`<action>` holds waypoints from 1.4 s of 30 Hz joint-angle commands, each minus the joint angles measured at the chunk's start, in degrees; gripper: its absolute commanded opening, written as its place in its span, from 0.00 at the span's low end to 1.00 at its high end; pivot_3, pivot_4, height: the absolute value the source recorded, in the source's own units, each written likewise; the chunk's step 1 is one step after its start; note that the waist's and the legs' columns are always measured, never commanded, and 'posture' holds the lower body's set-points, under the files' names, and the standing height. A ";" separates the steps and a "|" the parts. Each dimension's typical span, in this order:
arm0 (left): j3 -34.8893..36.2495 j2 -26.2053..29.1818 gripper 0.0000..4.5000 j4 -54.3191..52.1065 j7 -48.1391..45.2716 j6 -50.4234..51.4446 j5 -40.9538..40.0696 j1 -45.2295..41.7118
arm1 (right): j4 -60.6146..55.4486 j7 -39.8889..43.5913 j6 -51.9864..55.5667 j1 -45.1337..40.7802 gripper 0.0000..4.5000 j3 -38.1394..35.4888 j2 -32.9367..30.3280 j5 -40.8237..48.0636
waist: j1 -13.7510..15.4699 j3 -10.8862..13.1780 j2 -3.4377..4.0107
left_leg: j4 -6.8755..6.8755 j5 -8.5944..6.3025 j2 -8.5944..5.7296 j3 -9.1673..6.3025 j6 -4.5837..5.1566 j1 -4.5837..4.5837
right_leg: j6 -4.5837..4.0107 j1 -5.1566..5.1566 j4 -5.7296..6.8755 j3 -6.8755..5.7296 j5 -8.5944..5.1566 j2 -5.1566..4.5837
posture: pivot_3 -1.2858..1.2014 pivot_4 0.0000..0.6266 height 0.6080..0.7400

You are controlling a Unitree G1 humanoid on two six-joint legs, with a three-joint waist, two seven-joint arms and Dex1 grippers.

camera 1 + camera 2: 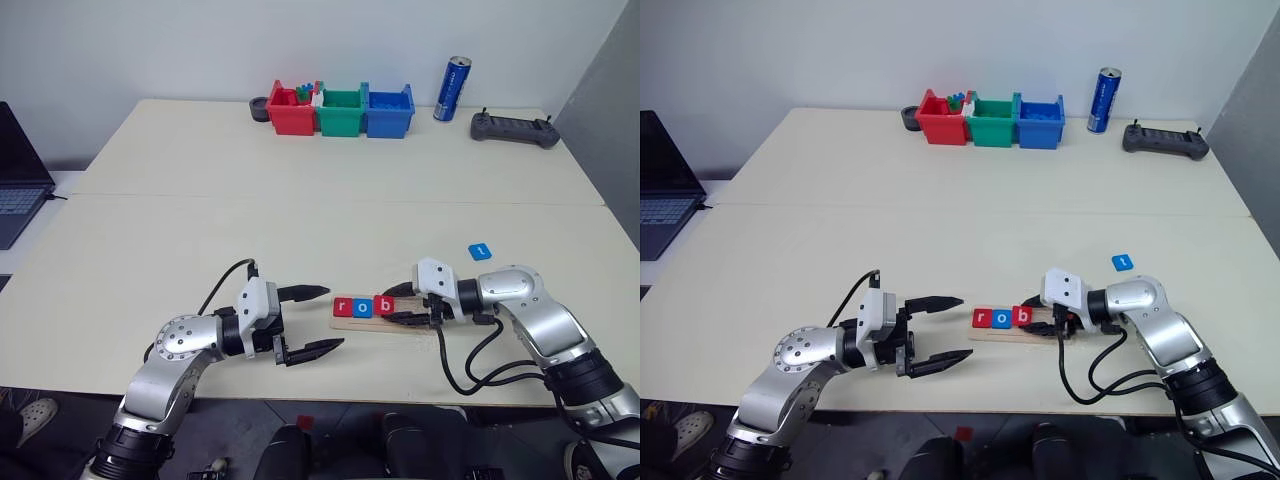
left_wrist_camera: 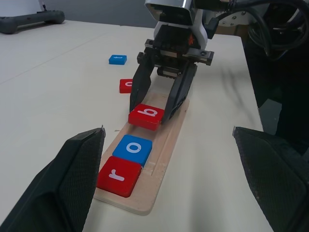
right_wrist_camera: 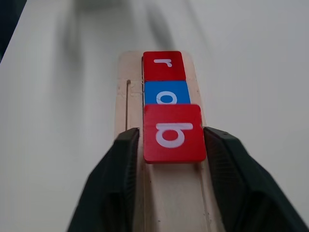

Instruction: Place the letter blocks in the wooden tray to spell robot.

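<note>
Right claw (image 2: pixel 157 101): two black fingers straddling the red "b" block (image 2: pixel 146 116), one on each flank. The right wrist view shows slivers of gap at both sides, so the clamp reads as loosening rather than firm; whether the pads touch the tile I cannot tell. The block sits third in the row, slightly raised or tilted at its near edge, possibly not fully bedded in the groove.

Wooden tray (image 2: pixel 164 159): pale strip lying on the table (image 1: pixel 300 210) between the two arms. It carries the red "r" block (image 2: pixel 119 176), then the blue "o" block (image 2: pixel 133 149), then the "b". Two places beyond the "b" stand vacant.

Loose blocks: second red block (image 2: pixel 126 85), just beside the tray behind the right claw, its letter partly hidden; blue "t" block (image 1: pixel 480 251), lying apart toward the far right of the table.

Left claw (image 1: pixel 308 322): fingers spread wide, gripping nothing, hovering level just off the tray's "r" end.

Step in hand, as judged: releasing the "b". Done well, the fingers part evenly, so neither side drags the tile, then lift straight clear without nudging the "o". Two letters remain to place.

View differences: the left wrist view gives the second red block and the claw's straddle from the front; the right wrist view gives the side gaps and row alignment; the head views alone give the red, green and blue bins (image 1: pixel 341 110) and the blue can (image 1: pixel 452 89) along the far edge.
</note>
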 commanded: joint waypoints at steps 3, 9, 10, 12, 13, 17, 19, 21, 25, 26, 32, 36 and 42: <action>0.23 0.29 1.00 -2.18 -0.05 -0.29 -0.56 -0.28 | -0.58 0.13 -0.49 -0.96 0.95 -0.55 0.68 0.34 | 0.00 0.00 0.00 | 0.00 0.00 0.00 0.00 0.00 0.00 | 0.00 0.00 0.00 0.00 0.00 0.00 | 0.52 0.24 1.00; 0.32 0.44 1.00 -1.84 -0.32 -0.37 -0.54 -0.45 | -0.62 0.41 0.06 -1.37 1.00 -1.20 0.62 0.72 | -0.01 0.00 0.00 | 0.00 0.00 0.00 0.00 0.00 0.00 | 0.00 0.00 0.00 -0.01 0.00 0.00 | 0.52 0.24 1.00; 0.33 0.45 1.00 -1.77 -0.37 -0.38 -0.55 -0.50 | -0.61 0.45 0.18 -1.46 1.00 -1.33 0.57 0.83 | -0.01 0.00 0.00 | 0.00 0.00 0.00 0.00 0.00 0.00 | 0.00 0.00 0.00 0.00 0.00 0.00 | 0.52 0.24 1.00; 0.27 0.42 1.00 -1.69 -0.44 -0.42 -0.53 -0.54 | -0.68 0.44 0.53 -1.51 1.00 -1.53 0.52 1.03 | -0.01 0.00 0.00 | 0.00 0.00 0.00 0.00 0.00 0.00 | 0.00 0.00 0.00 0.00 0.00 0.00 | 0.52 0.24 1.00; 0.22 0.39 1.00 -1.68 -0.45 -0.45 -0.50 -0.55 | -0.72 0.39 0.55 -1.47 1.00 -1.59 0.53 1.07 | -0.01 0.00 0.00 | 0.00 0.00 0.00 0.00 0.00 0.00 | 0.00 0.00 0.00 0.00 0.00 0.00 | 0.52 0.24 1.00; 0.14 0.35 1.00 -1.31 -0.62 -0.60 -0.39 -0.86 | -1.65 1.16 1.39 -1.20 0.92 -2.51 0.49 2.91 | -0.01 0.00 0.00 | 0.00 0.00 0.00 0.00 0.00 0.00 | 0.00 0.00 0.00 0.00 0.00 0.00 | 0.52 0.24 1.00; 0.11 0.31 1.00 -1.28 -0.61 -0.58 -0.36 -0.98 | -2.00 1.63 1.56 -1.03 0.80 -2.90 0.10 3.63 | -0.01 0.00 0.00 | 0.00 0.00 0.00 0.00 0.00 -0.01 | 0.00 0.00 0.00 0.00 0.00 0.00 | 0.52 0.24 1.00; 0.10 0.33 1.00 -1.23 -0.67 -0.57 -0.37 -1.02 | -2.18 1.99 1.65 -0.87 0.64 -3.22 -0.17 4.10 | 0.00 0.00 0.00 | 0.00 0.00 0.00 -0.01 0.00 -0.01 | 0.00 0.00 0.00 0.00 0.00 0.00 | 0.52 0.24 1.00; 0.05 0.37 1.00 -1.28 -0.74 -0.53 -0.37 -0.98 | -2.36 2.13 1.68 -0.64 0.31 -3.42 -0.11 4.40 | -0.03 0.00 0.00 | 0.00 0.00 0.00 0.00 0.00 0.00 | 0.00 0.00 0.00 -0.01 0.00 0.00 | 0.52 0.24 1.00; 0.02 0.37 1.00 -1.37 -0.73 -0.48 -0.38 -0.95 | -2.62 2.15 1.71 -0.42 0.23 -3.33 -0.05 4.49 | -0.03 0.00 0.00 | 0.00 0.00 0.00 0.00 0.00 0.00 | 0.00 0.00 0.00 -0.01 0.00 0.00 | 0.52 0.24 1.00; 0.00 0.43 1.00 -1.64 -0.71 -0.30 -0.40 -0.87 | -4.14 2.49 1.18 1.24 0.00 -1.94 -0.10 3.98 | -0.02 0.00 0.00 | 0.00 0.00 0.00 -0.01 0.00 -0.01 | 0.00 0.00 0.00 -0.01 0.00 0.00 | 0.52 0.24 1.00; -0.01 0.49 1.00 -1.78 -0.74 -0.19 -0.42 -0.81 | -5.23 2.55 0.75 2.51 0.00 -0.62 -0.30 2.99 | -0.04 0.00 0.00 | 0.00 0.00 0.00 0.00 0.00 0.00 | 0.00 0.00 0.00 -0.01 0.00 0.00 | 0.52 0.24 1.00; 0.08 0.57 1.00 -1.84 -0.71 -0.15 -0.39 -0.74 | -3.75 1.15 -0.84 2.39 0.00 0.92 1.03 0.97 | -0.04 0.00 0.00 | 0.00 0.00 0.00 0.00 0.00 0.00 | 0.00 0.00 0.00 -0.01 0.00 0.00 | 0.52 0.24 1.00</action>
